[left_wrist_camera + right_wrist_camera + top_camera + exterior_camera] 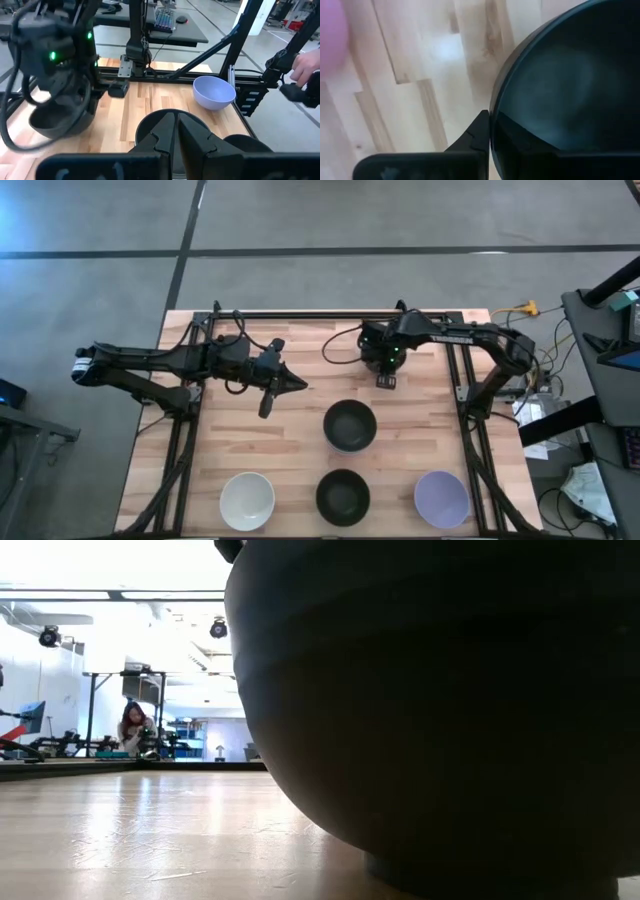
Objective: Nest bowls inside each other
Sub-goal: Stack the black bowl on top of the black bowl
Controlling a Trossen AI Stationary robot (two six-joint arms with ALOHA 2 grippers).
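Right up front on the surface [290, 450] I see three bowls in a row: a white bowl [247, 500], a front black bowl [343, 496] and a lavender bowl [441, 499]. They sit well apart from each other, and each one has nothing inside it. The front black bowl fills most of the low view.

A bit farther back is a middle black bowl [350, 426], alone, behind the front black one.

Next comes my left hand [298, 385]. It hangs over the surface just behind and to the left of the middle black bowl. Its fingers [195, 135] are pressed together with nothing in them.

Farther back, my right hand [388, 380] is near the far edge. It looks clenched on the rim of a held black bowl [60, 120], with one finger on the outside of the rim. That bowl is mostly hidden under the arm from above. A pink blur [330, 40] shows beside it; it may be a pink bowl, I cannot tell.

Way off in the room sits a person [133, 730].
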